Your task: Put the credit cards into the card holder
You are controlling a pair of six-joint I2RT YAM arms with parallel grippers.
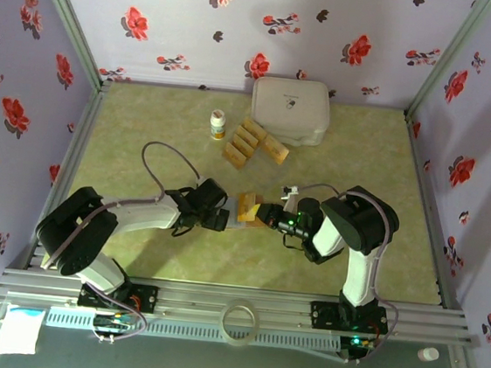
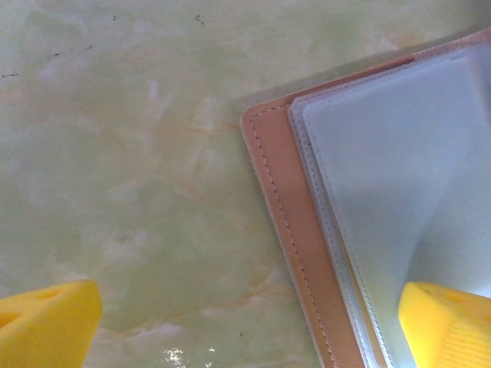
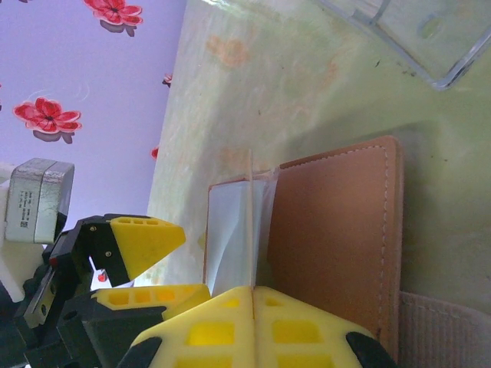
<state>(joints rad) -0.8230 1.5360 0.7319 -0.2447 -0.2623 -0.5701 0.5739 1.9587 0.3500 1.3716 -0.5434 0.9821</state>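
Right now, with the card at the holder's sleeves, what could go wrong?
1. The right gripper pinches the credit card edge-on at the card holder's clear sleeves; slightly off angle, it could ride over a sleeve instead of entering.
2. The left gripper is open, one finger over a sleeve, so nothing clamps the holder; a push may slide it across the smooth table.
3. Both grippers sit close; they could collide.

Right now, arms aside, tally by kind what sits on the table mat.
White box: 1
Small bottle: 1
Loose gold cards near the box: 5
Gold card in the right jaws: 1
Card holder: 1
Total: 9
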